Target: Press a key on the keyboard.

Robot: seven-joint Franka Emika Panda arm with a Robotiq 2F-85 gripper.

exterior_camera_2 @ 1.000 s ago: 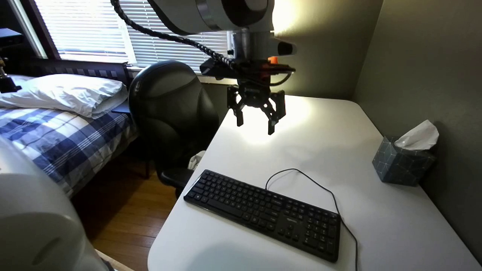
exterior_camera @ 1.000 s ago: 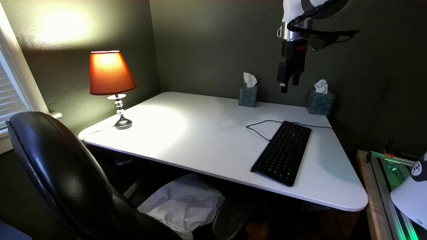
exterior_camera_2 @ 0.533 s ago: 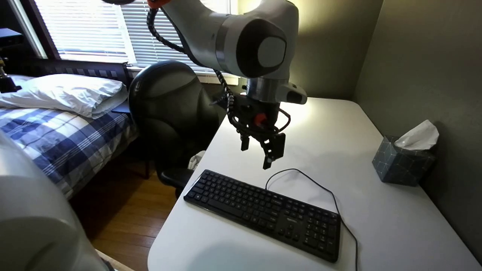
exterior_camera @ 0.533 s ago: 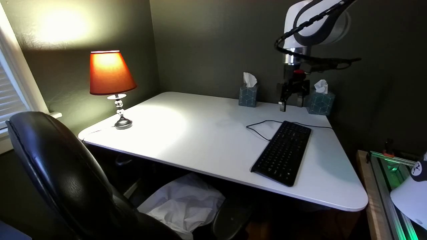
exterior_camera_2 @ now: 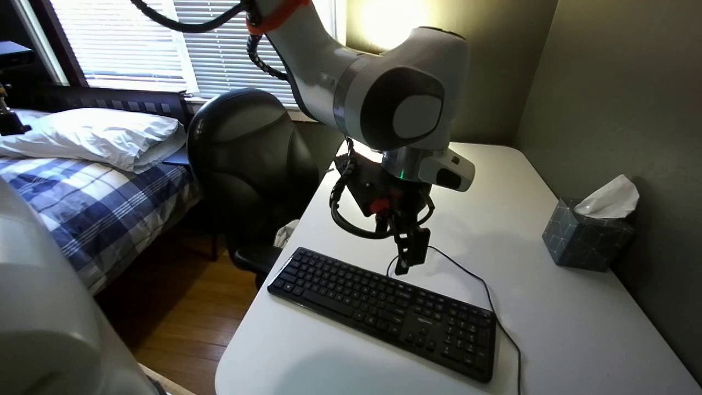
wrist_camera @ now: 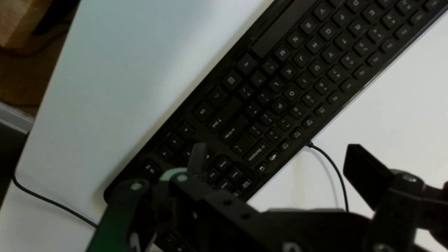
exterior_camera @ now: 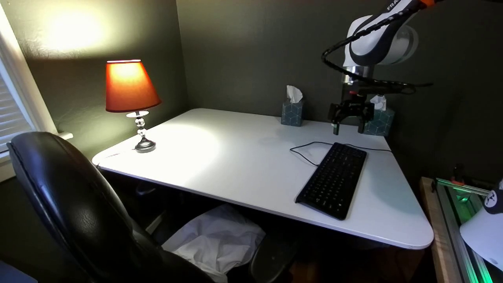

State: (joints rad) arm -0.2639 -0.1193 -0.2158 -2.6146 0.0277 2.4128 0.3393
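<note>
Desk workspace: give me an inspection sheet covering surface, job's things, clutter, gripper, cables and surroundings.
Surface: white desk, bright glare toward one end.
Job's things: black keyboard lying flat, keys up.
Clutter: tissue box, another tissue box, lit lamp.
Gripper: jaws open, holding nothing, above the desk.
Cables: keyboard cable looped on the desk; dark cable hanging beside the gripper.
Surroundings: black chair beside the desk, bed, window with blinds.

Glossy-edged plastic keyboard [exterior_camera_2: 386, 311]; smooth desk [exterior_camera: 243, 165]; shiny leather-look chair [exterior_camera: 84, 208].
</note>
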